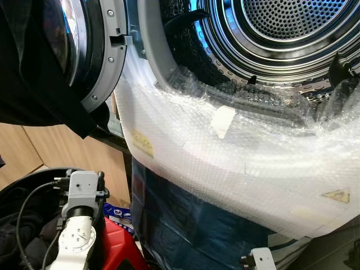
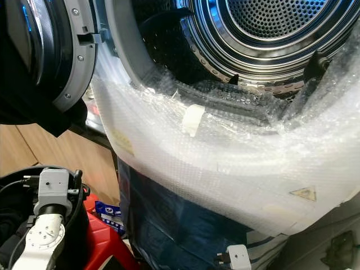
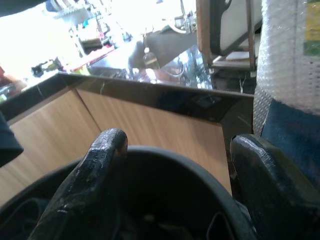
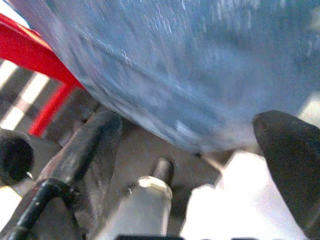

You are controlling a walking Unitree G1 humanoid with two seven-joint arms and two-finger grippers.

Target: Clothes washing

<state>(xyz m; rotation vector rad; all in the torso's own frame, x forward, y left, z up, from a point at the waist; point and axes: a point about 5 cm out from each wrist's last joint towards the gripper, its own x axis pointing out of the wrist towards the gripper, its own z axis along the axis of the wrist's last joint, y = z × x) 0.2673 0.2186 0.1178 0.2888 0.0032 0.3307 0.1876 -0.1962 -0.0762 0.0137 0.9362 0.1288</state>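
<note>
- Nearest, low on the left: left arm (image 1: 76, 236), silver with black cables, hangs over a black basket (image 1: 22, 180) holding dark clothes (image 1: 11, 236).
- Left gripper (image 3: 175, 190) sits just above the basket rim, its two black fingers (image 3: 95, 175) spread apart with nothing between them. Wood-grain panel (image 3: 150, 125) and a dark glossy countertop (image 3: 165, 85) lie beyond it.
- Red stool (image 1: 115, 242) stands just right of the basket, at the foot of the machine.
- Low on the right: right gripper (image 4: 190, 165), fingers parted and holding nothing, close against the blue-filmed front panel (image 4: 200, 60); view is blurred. The right arm's wrist block (image 1: 259, 260) peeks in at the near edge of the head view.
- Middle: washing machine front (image 1: 185, 225), lower part under blue film, upper band wrapped in bubble wrap (image 1: 236, 169). A strip of pale tape (image 1: 222, 121) and a yellow label (image 1: 142, 143) sit on the wrap; a triangular warning sticker (image 1: 336, 196) to the right.
- Far left: round door (image 1: 95, 50) swung open to the left, grey rim, with a black garment (image 1: 39, 79) draped over it.
- Farthest: perforated steel drum (image 1: 287, 28), open, no laundry visible inside; a grey seal (image 1: 152, 50) rings the opening.
</note>
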